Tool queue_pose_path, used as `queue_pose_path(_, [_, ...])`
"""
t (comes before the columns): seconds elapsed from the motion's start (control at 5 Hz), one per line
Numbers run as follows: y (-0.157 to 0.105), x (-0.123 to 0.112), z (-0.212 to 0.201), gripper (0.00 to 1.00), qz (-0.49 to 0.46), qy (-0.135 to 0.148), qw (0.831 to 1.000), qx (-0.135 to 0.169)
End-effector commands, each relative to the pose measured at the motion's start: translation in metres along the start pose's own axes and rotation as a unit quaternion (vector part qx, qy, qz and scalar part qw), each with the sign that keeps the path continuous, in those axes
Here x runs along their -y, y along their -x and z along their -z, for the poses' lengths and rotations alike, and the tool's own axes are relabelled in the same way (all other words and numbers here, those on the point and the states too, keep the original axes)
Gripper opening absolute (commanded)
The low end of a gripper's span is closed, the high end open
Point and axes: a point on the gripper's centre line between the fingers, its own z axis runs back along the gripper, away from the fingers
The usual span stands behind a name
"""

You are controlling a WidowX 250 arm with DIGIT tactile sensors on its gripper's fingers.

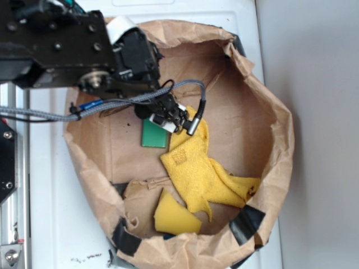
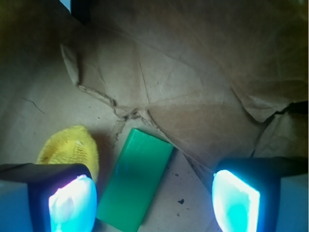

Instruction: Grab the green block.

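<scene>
Pincer (image 2: 154, 200): spread wide, nothing pinched.
Green block (image 2: 136, 179): laid flat on the paper bag (image 1: 235, 117) floor — between the pads, nearer the 9 o'clock one.
Progress: approach not yet done — lowering, closing and lifting left.

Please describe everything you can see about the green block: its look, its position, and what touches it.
The green block is a small flat rectangle, plain solid green, smooth and slightly glossy, roughly twice as long as wide. It lies flat on the brown paper floor of the bag, beside the yellow cloth. In the wrist view it sits at a slant between the open jaws of the gripper, nearer one finger, and neither finger grips it. Whether its edge touches the cloth cannot be told.
</scene>
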Motion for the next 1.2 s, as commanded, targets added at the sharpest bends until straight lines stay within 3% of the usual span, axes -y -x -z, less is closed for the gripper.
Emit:
queue_pose_path(0.0, [0.002, 0.015, 0.017, 1.0, 0.022, -0.016, 1.0, 0.011])
queue_pose_path(0.4, [0.029, 0.038, 0.044, 1.0, 0.026, -0.02, 0.999, 0.038])
queue_pose_path(1.0, [0.029, 0.048, 0.049, 1.0, 0.019, -0.018, 0.998, 0.051])
